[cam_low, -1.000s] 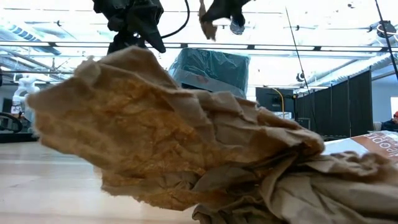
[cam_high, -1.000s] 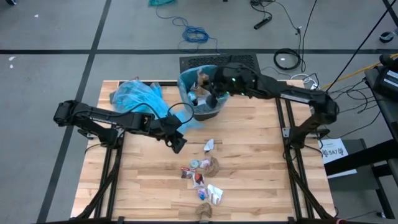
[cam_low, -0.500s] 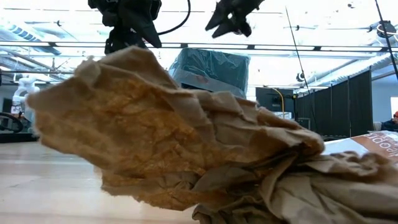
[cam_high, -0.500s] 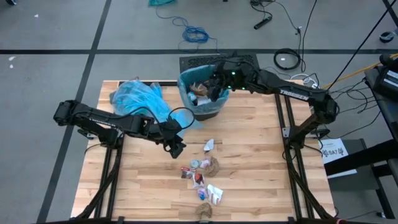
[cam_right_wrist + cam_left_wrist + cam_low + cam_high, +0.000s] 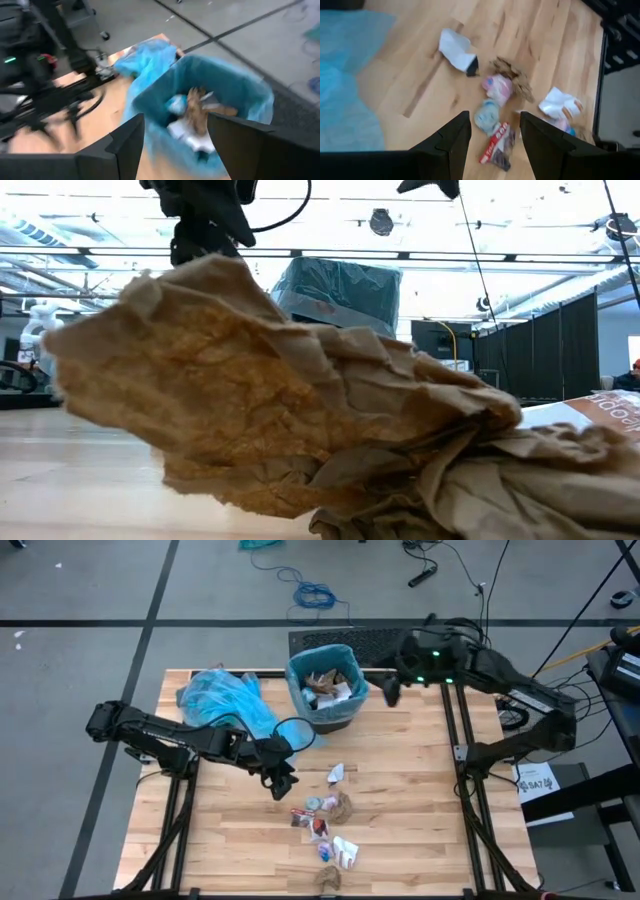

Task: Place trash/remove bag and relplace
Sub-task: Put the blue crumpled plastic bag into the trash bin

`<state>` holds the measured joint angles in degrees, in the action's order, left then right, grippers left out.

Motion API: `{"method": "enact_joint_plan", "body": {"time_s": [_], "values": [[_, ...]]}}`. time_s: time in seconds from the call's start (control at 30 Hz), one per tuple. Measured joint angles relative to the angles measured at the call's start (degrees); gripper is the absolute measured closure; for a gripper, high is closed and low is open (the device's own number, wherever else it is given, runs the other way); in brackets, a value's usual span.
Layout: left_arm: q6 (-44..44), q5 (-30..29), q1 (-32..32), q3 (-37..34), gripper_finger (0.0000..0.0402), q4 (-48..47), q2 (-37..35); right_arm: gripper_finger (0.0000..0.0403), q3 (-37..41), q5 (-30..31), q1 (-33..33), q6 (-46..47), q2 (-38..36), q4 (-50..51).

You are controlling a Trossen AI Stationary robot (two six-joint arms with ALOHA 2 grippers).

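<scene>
A wooden bench [image 5: 420,790] is filling the middle of the overhead frame, with a bin lined in a blue bag [image 5: 325,688] standing at its upper centre, already holding brown and white scraps. The right hand [image 5: 392,690] is hovering just right of the bin, its fingers spread and carrying nothing. The left hand [image 5: 283,783] is hanging left of centre, fingers also parted and empty, pointing toward the trash [image 5: 327,825], a loose cluster of paper wads lying in the lower centre of the bench. A spare blue bag [image 5: 222,695] is lying crumpled at upper left. The step in hand seems to be fetching another scrap: the left hand would do well dropping straight over one wad, straddling it alone, then clenching before lifting toward the bin.
</scene>
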<state>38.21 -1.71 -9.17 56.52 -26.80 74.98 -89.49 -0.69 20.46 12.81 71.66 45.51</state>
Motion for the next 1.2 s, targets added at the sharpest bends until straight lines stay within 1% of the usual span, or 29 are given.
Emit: {"method": "enact_joint_plan", "body": {"time_s": [0.03,0.13,0.2,0.33,0.5,0.63,0.77,0.93,1.07,1.13,1.2], "values": [[-0.1,-0.3,0.0,0.0,0.0228,0.3,0.0,0.0194,0.0,-0.9,-0.1,0.7,-1.1,1.7],[-1.4,-3.8,0.5,0.1,0.0228,0.8,0.9,0.0194,0.0,-1.2,-1.1,2.1,-3.7,7.2],[-2.6,-4.4,0.9,0.1,0.0228,0.6,1.9,0.0194,0.0,-1.3,-2.0,2.7,-5.4,9.8],[-3.4,-4.4,1.3,0.1,0.0228,4.2,5.1,0.0194,0.0,-1.2,-4.2,4.2,-8.0,14.9],[-11.8,-2.9,-0.6,0.1,0.0228,10.9,11.5,0.0195,0.0,-1.2,-7.0,4.6,-10.3,20.6],[-13.3,-1.7,-2.0,0.1,0.0228,13.6,16.6,0.0195,0.0,-1.2,-8.8,6.1,-11.7,24.3],[-13.9,-1.5,-3.1,0.1,0.0228,14.8,21.0,0.0195,0.0,-1.2,-9.9,6.5,-13.1,26.6],[-18.5,-1.5,-3.4,0.1,0.0228,18.5,26.5,0.0195,0.0,-1.1,-10.5,7.5,-14.7,27.2],[-20.8,0.4,-3.7,0.3,0.0231,19.0,29.9,0.0195,0.0,-1.1,-10.5,7.8,-15.9,27.2],[-20.5,0.3,-4.0,0.3,0.0241,19.1,31.3,0.0195,0.0,-1.1,-10.4,8.0,-16.3,27.3],[-19.5,0.7,-4.1,0.6,0.0263,19.2,31.9,0.0195,0.0,-0.9,-10.4,8.2,-16.7,27.3]]}}
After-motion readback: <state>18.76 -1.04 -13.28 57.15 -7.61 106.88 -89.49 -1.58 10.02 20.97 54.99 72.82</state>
